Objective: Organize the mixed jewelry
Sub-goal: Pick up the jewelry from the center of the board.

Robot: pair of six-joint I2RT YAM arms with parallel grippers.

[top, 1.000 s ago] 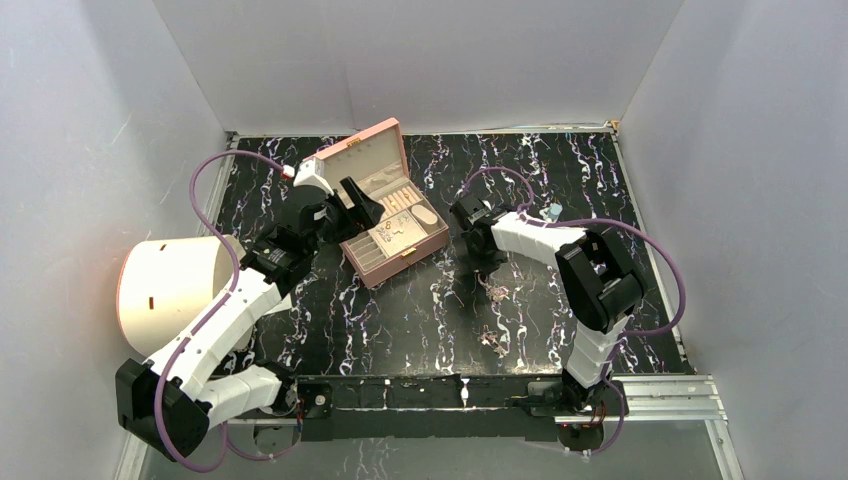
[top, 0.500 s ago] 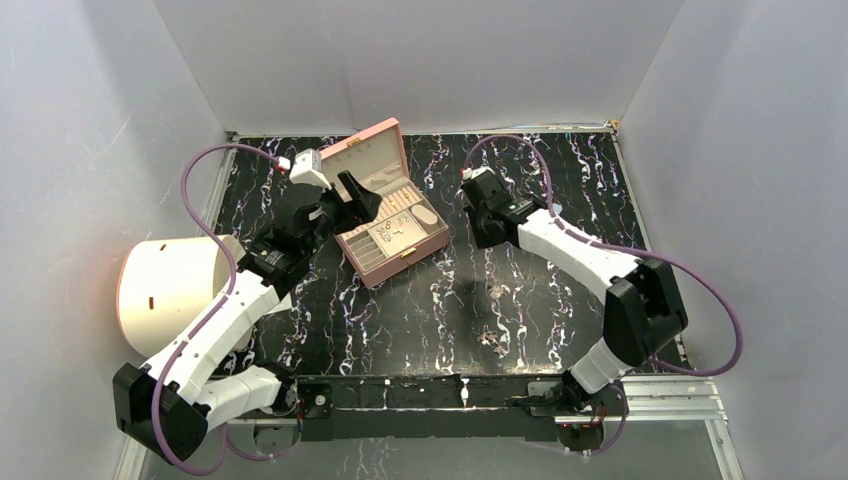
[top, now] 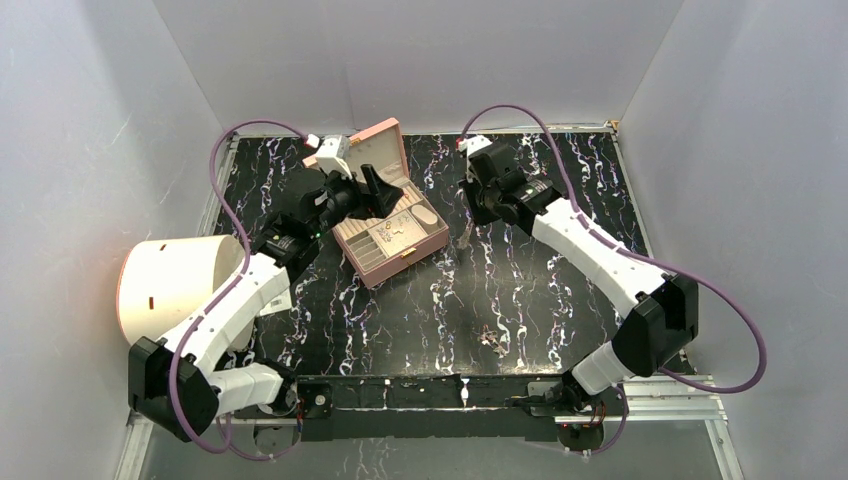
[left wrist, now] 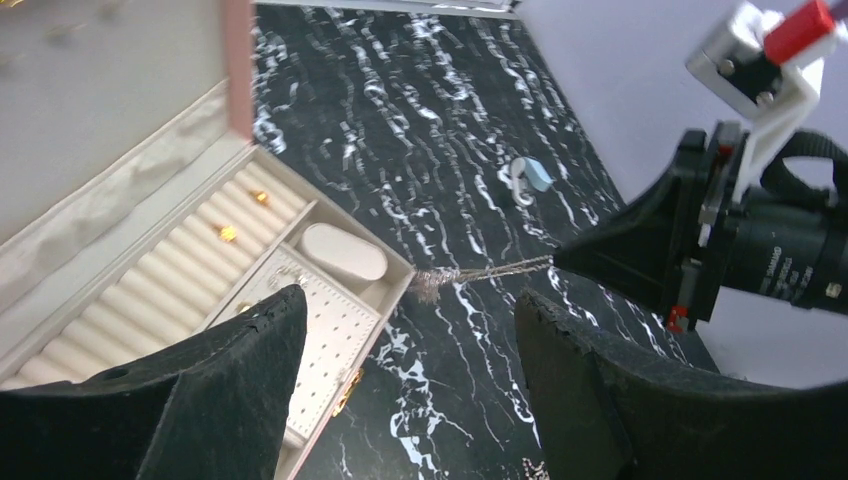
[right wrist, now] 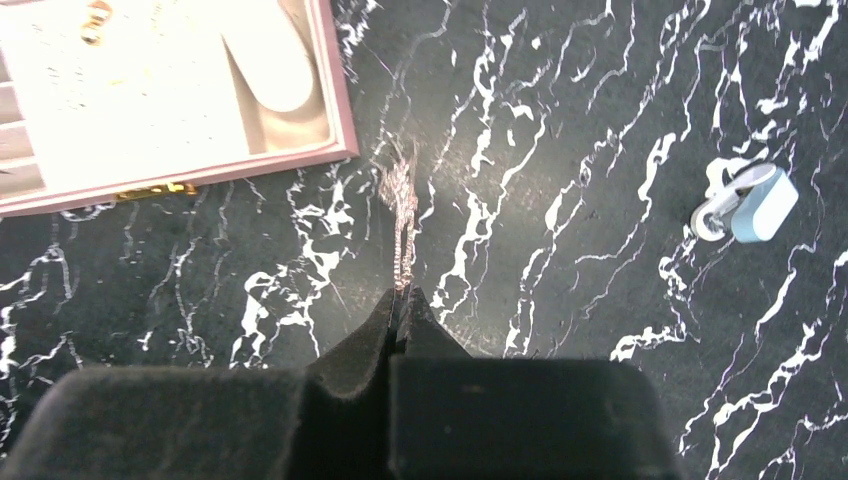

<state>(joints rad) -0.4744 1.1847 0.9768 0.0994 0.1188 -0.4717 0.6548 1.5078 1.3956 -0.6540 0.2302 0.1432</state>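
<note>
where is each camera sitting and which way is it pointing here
top external: above and behind the bases, looking down at the table; both arms show.
left wrist: on the left arm, looking across the pink box towards the right gripper; own open fingers show.
right wrist: looks down at the table; own shut fingers pinch the chain.
shared: both wrist views show the chain, the box corner and the pale blue bit.

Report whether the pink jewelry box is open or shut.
Open. The pink jewelry box has its lid raised, with the ring rolls inside exposed.
</note>
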